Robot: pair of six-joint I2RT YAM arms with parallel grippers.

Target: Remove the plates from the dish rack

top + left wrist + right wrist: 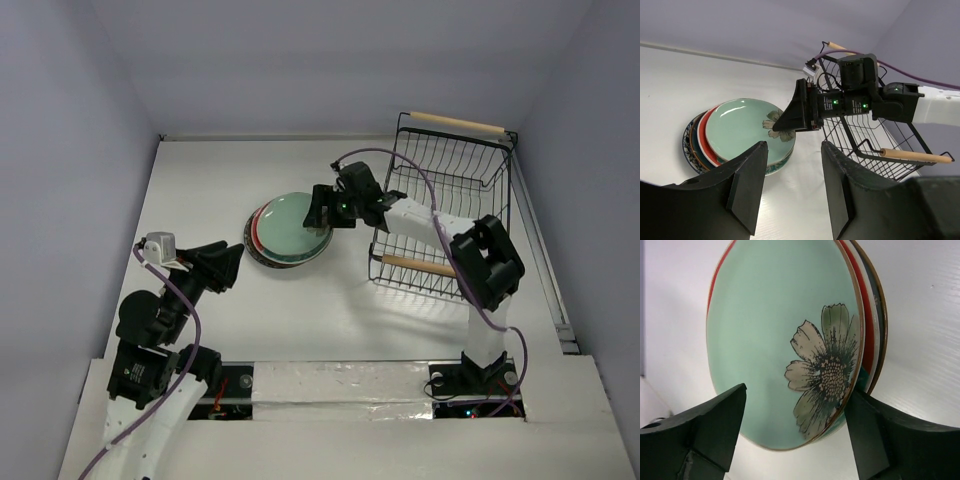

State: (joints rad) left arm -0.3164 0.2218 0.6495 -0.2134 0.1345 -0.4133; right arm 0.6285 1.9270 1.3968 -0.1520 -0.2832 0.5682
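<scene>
White tabletop (pixel 250 320) boxed in by plain pale walls (pixel 300 60).
The matte tabletop meets lavender-grey walls at the back and on both sides. A strip of crinkled silver tape (pixel 340 382) runs along its near edge. Soft, even light casts only faint shadows.

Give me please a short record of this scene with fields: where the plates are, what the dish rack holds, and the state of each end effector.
plates: one stack of plates on the table, left of the dish rack
top plate: pale green plate with a flower, lying flat
below it: rims of other plates show
dish rack: no plate seen inside
right end effector: open, over the stack's rack-side edge
left end effector: open, holding nothing, apart from the stack
</scene>
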